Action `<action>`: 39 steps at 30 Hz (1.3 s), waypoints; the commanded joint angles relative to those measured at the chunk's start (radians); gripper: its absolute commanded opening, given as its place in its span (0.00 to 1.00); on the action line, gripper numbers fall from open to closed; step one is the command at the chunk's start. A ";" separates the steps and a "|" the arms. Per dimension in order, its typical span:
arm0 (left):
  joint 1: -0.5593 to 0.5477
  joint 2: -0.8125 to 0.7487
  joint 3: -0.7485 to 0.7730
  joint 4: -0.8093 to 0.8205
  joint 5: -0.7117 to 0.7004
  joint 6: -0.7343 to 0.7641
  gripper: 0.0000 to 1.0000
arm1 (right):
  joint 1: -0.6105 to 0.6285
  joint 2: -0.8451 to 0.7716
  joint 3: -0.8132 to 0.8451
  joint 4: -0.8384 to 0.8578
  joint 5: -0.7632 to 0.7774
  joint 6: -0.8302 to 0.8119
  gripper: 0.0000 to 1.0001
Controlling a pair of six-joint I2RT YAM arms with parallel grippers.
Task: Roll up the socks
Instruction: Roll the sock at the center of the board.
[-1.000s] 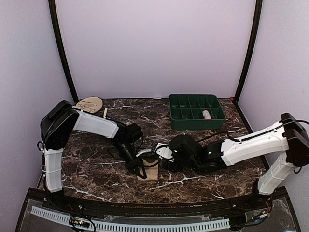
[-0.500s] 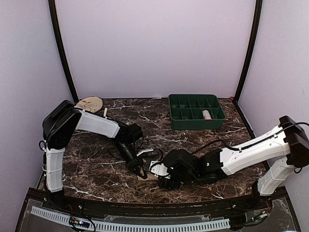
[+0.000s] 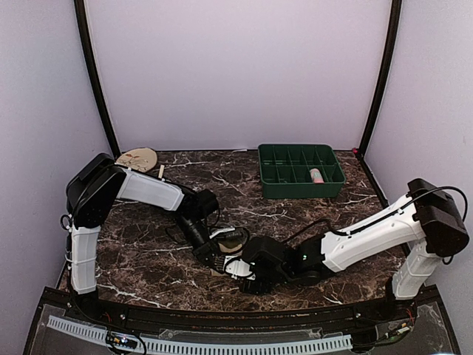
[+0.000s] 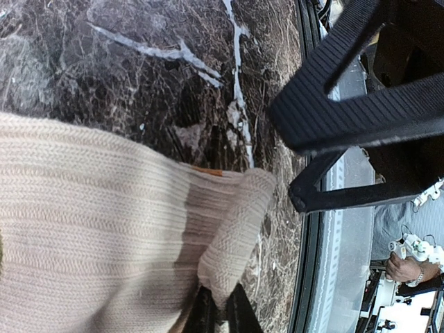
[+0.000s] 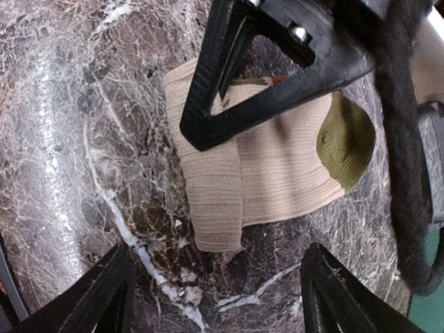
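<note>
The tan sock (image 5: 277,166) is seen lying flat on the dark marble desk (image 5: 62,139), in the lower middle of the overhead view, between the tips of the two arms. An olive patch (image 5: 347,139) is shown at its right end in the right wrist view, and at its left end the ribbed cuff (image 5: 215,194) is folded back over the body. An edge of that ribbed fabric is pinched by the left pincer (image 4: 220,313), whose fingers are closed on it at the bottom edge of the left wrist view. The right pincer (image 5: 215,267) is held spread wide over the desk, with one finger in the lower left and one in the lower right of its own view. The sock lies just above the gap between them and nothing is gripped. Farther off, a pink sock (image 3: 316,175) is seen in a right-hand compartment of the green tray (image 3: 273,188) toward the upper right of the desk, and a round beige plate (image 3: 137,158) is set at its upper left corner
</note>
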 commanded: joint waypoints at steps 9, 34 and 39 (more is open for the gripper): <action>0.007 0.009 0.017 -0.018 -0.013 0.001 0.00 | -0.015 0.053 0.061 0.035 -0.076 -0.071 0.55; 0.010 0.019 0.019 -0.020 -0.009 0.001 0.00 | -0.082 0.132 0.094 -0.012 -0.191 -0.081 0.19; 0.010 0.018 0.020 -0.014 -0.003 -0.013 0.00 | -0.098 0.156 0.109 -0.027 -0.210 -0.067 0.09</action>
